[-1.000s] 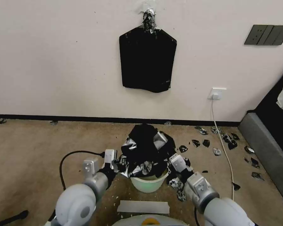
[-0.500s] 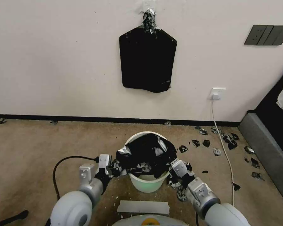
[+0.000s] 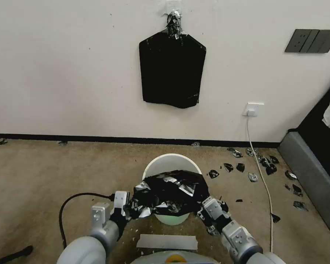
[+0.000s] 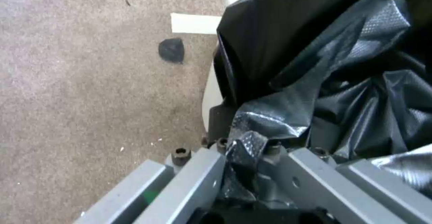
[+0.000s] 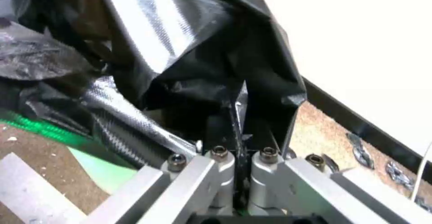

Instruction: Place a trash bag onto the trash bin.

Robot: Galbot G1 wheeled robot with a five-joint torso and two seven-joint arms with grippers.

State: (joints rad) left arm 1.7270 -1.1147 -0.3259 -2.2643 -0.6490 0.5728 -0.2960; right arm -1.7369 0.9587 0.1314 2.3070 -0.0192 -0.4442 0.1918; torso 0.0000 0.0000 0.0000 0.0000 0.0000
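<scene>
While stretched between both arms, trash bag (image 3: 171, 190) draped over near half of trash bin (image 3: 171, 163), far rim bare. Left gripper (image 3: 131, 206) at bag's left edge, just beside bin wall, jaws closed tight on a crumpled fold. Right gripper (image 3: 202, 209) at bag's right edge, jaws pinched together on thin plastic. Bin on tan carpet (image 3: 36, 172) near wall, flat black bag pack (image 3: 172, 69) hanging above, torn black scraps (image 3: 251, 165) scattered to right.

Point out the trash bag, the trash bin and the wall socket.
trash bag (image 3: 172, 191), head view, crinkled top surface.
trash bin (image 3: 171, 163), head view, bare far inner wall.
wall socket (image 3: 253, 109), head view, white faceplate.
</scene>
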